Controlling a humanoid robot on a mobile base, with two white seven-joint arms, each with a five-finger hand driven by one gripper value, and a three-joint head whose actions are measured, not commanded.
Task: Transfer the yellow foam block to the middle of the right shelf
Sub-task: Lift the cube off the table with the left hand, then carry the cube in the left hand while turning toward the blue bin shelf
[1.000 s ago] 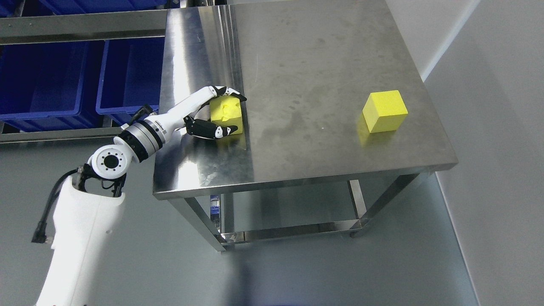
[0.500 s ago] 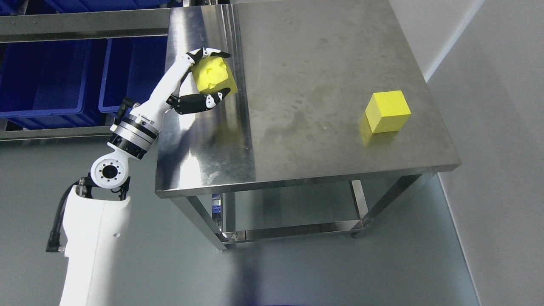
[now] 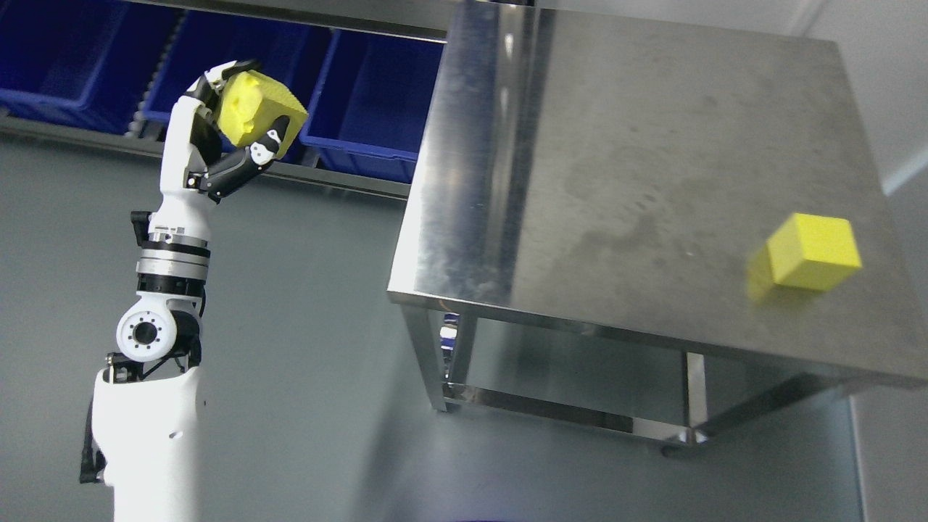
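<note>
My left hand (image 3: 235,119) is shut on a yellow foam block (image 3: 255,110) and holds it raised in the air, left of the steel table (image 3: 638,145) and in front of the blue bins. The arm rises upright from the lower left. A second yellow foam block (image 3: 812,252) sits on the table near its right front edge. The right arm is out of view.
Several blue bins (image 3: 377,101) stand on a low shelf rail (image 3: 319,177) at the upper left, behind the held block. The table has a lower frame (image 3: 565,413) beneath it. Grey floor lies between my arm and the table.
The left hand has lifted the block off the table's left side and carried it up and left, clear of the table. The camera has also turned left, shifting the whole picture right.
</note>
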